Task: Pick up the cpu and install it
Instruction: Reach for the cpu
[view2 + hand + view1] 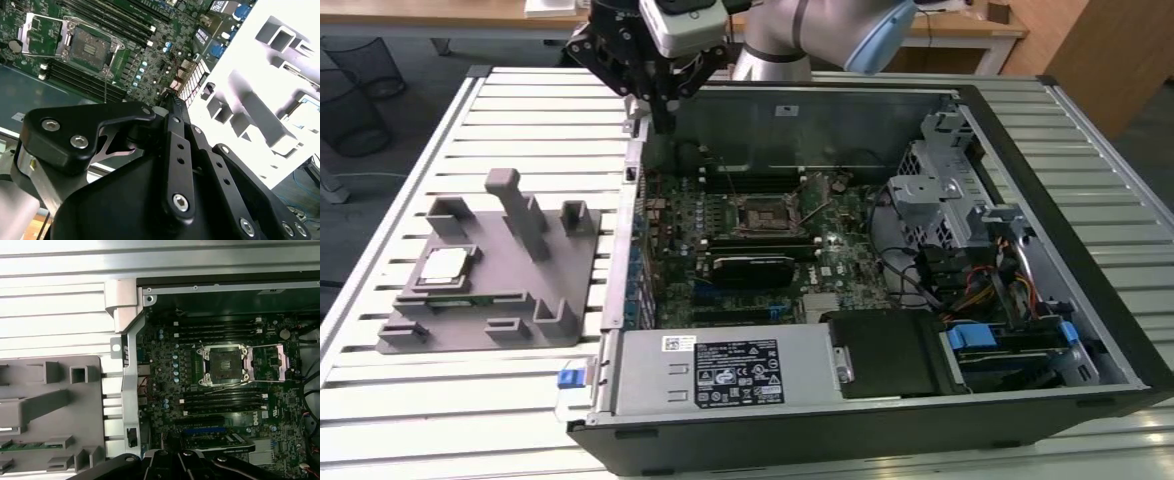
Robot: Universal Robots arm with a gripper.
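The cpu, a small square chip with a pale metal top, lies on the left part of the grey plastic fixture, beside the open computer case. My gripper hangs shut and empty over the case's back left corner, well away from the cpu. The dark motherboard socket stands open, its metal frame flipped aside. It appears in both wrist views. The fixture also appears in both wrist views. My gripper points down near the case wall.
The case lies on a slatted metal table. Inside it are memory sticks, a black card, a power supply, a drive cage and loose cables. A green memory stick rests in the fixture.
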